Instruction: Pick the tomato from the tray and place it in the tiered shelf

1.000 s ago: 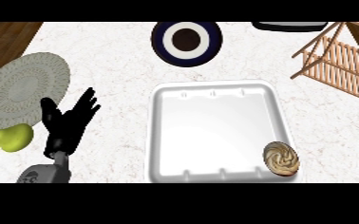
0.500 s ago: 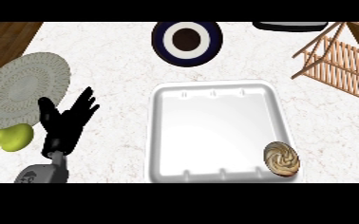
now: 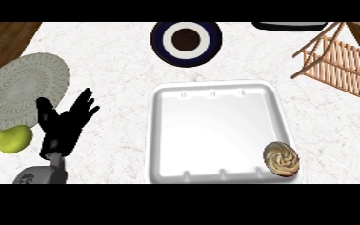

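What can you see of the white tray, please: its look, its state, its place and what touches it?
The white tray is a shallow, rounded rectangle that looks like moulded foam or plastic, with small notches along its far and near walls. It lies flat on the speckled counter, right of centre. One round, swirled brown object sits in its near right corner. Neither hand touches it.

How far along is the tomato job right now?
Nothing looks done. The white tray holds only a swirled brown item in its near right corner; this is the tomato. The wooden tiered shelf at upper right shows nothing on it. The left hand rests open, holding nothing. Picking and placing both remain.
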Robot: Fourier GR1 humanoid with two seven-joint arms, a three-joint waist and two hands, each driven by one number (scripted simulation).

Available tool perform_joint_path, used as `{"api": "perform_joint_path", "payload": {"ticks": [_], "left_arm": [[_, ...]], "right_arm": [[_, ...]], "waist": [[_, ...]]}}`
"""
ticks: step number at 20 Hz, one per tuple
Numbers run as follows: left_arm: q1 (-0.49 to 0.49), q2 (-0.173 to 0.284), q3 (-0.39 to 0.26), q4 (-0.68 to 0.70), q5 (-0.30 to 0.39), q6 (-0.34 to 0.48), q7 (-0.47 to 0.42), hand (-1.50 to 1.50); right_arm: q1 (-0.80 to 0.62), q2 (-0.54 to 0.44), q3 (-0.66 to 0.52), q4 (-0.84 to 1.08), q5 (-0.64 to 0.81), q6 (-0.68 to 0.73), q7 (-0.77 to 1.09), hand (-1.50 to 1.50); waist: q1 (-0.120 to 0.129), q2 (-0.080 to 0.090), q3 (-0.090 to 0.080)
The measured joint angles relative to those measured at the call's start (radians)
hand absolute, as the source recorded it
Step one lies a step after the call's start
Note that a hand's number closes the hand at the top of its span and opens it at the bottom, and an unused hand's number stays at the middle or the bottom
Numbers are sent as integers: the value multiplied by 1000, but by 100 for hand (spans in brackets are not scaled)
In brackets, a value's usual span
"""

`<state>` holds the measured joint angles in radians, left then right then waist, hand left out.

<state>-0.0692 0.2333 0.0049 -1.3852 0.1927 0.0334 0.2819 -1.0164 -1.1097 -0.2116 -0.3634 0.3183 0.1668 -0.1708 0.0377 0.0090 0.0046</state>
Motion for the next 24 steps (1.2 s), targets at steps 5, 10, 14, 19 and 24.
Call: {"api": "perform_joint_path", "payload": {"ticks": [5,10,14,19,24], "left_arm": [[-8,-3,5,6,-5,2,11,0],[-10,-4,3,2,-13,4,20,0],[6,-19,-3,-8,-22,8,-7,0],[-3,-19,4,0,-23,11,4,0],[-1,-17,10,1,-18,-3,-8,0]], "right_arm": [[-45,5,-33,50,-9,-19,31,-150],[-89,2,-117,103,-75,-39,77,-150],[-113,-5,-192,136,-145,-33,101,-150],[-149,-35,-278,167,-226,-16,150,-150],[-144,-84,-340,177,-273,-101,172,-150]], "waist": [[-2,-1,1],[-3,-1,0],[-4,-2,1],[-4,-1,2],[-3,1,2]]}}
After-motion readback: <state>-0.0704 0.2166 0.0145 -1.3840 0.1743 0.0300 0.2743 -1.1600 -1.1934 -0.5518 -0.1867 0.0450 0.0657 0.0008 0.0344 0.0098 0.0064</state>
